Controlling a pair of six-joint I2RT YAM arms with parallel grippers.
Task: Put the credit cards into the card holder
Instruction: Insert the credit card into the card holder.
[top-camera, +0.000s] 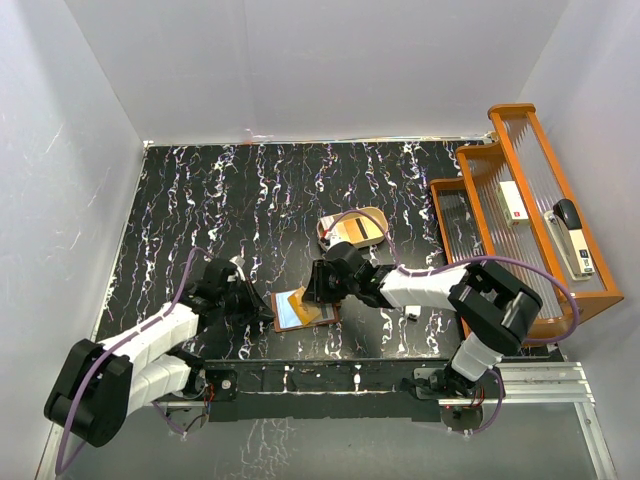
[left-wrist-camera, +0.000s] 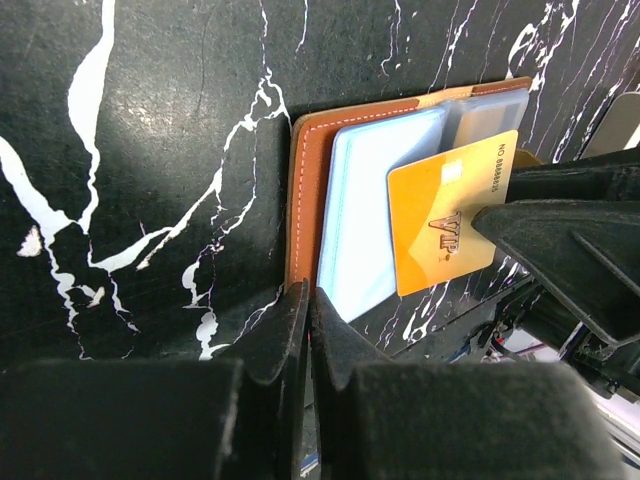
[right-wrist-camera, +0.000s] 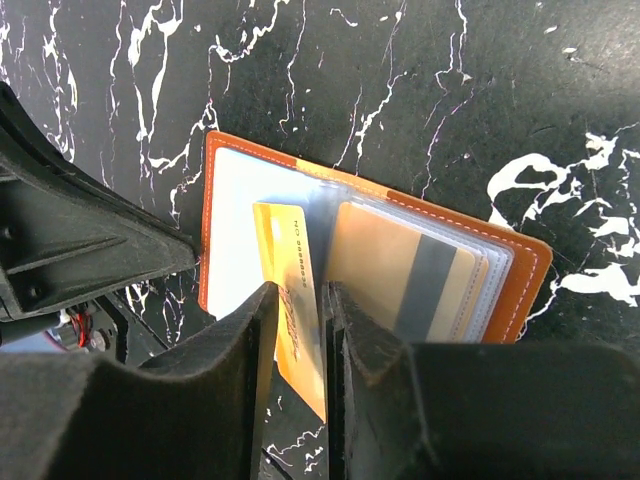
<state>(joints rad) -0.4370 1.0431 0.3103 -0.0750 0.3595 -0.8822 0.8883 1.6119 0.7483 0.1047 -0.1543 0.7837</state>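
As the right end effector (right-wrist-camera: 297, 300) stands: jaws a little apart, wider than a card is thick, with one finger on each side of the orange card (right-wrist-camera: 288, 245). No firm clamp on it shows.
Orange card: it sits tilted in the gap between the right fingers. Its far end lies over the pale lining of the card holder (right-wrist-camera: 527, 285) and its near end runs back under the fingers. The left wrist view shows "VIP" lettering on its face.
Card holder: it lies open and flat on the counter (top-camera: 200, 200), directly beyond and below the right fingertips. It has a brown leather rim, light blue lining on the half toward the left arm, and clear pockets on the other half.
In the pockets: a second card (right-wrist-camera: 400, 280), tan with a dark stripe, lies just beside the right fingers on the side away from the left arm.
Left end effector (left-wrist-camera: 305, 300): jaws closed together, tips touching the leather edge of the lined half. Whether any leather is pinched between them cannot be told.
Between the two: they face each other across the lined half, near but apart.
Beyond the right end effector: a tan oval tray (top-camera: 355, 228), apart from the card holder.
Out past the right arm: an orange-framed rack (top-camera: 520, 200), well apart.
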